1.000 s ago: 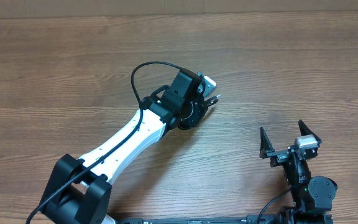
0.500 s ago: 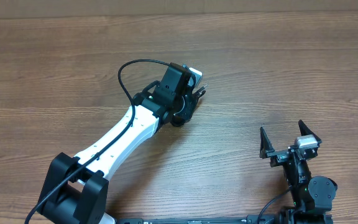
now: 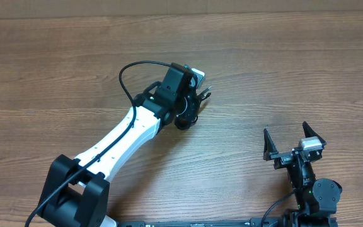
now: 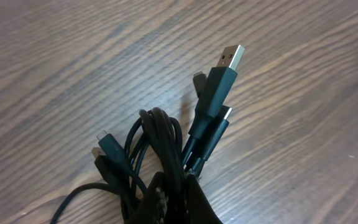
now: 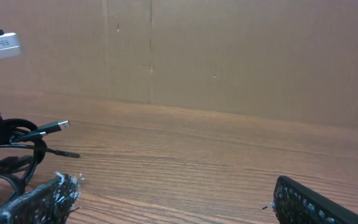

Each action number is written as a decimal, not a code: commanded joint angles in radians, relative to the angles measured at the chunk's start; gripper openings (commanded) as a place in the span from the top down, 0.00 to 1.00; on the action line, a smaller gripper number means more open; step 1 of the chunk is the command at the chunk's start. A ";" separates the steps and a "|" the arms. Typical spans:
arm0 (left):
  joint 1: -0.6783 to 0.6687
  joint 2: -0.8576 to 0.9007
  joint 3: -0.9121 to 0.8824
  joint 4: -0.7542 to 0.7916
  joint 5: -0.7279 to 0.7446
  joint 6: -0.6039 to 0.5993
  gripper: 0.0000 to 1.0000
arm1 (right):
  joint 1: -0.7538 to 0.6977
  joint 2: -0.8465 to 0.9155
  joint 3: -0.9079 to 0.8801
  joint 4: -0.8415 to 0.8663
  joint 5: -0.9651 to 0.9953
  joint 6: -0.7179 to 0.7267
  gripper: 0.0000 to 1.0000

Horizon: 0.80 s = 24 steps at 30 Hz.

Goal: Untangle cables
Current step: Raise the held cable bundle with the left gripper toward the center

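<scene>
A bundle of thin black cables (image 4: 160, 149) with several plug tips, one a silvery USB plug (image 4: 230, 56), is pinched in my left gripper (image 4: 173, 199), just above the wooden table. In the overhead view the left gripper (image 3: 197, 98) is at the table's middle, and only plug tips poke out past it. The bundle also shows at the far left of the right wrist view (image 5: 23, 146). My right gripper (image 3: 293, 144) is open and empty at the front right, its fingers wide apart in the right wrist view (image 5: 173, 199).
The wooden table (image 3: 282, 69) spreads all around. A brown cardboard wall (image 5: 229, 56) stands along the far edge. The left arm's thick black wiring (image 3: 128, 75) loops above its wrist.
The left gripper with the bundle moved slightly to the left and toward the far edge of the table over the last second, then nearly stopped. The right arm has not moved.
</scene>
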<state>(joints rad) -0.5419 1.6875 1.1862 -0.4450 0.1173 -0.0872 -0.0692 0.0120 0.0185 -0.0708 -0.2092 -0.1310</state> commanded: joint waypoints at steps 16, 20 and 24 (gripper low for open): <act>0.149 0.005 0.027 0.055 0.670 -0.130 0.96 | 0.008 -0.009 -0.011 0.005 0.007 -0.001 0.00; 0.151 0.005 0.027 0.195 0.785 -0.303 0.96 | 0.008 -0.009 -0.011 0.005 0.007 -0.001 0.00; 0.151 0.005 0.027 0.298 0.805 -0.454 0.96 | 0.008 -0.009 -0.011 0.005 0.007 -0.001 0.00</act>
<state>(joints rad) -0.3946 1.6875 1.1873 -0.1959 0.8211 -0.3576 -0.0692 0.0116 0.0185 -0.0708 -0.2092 -0.1310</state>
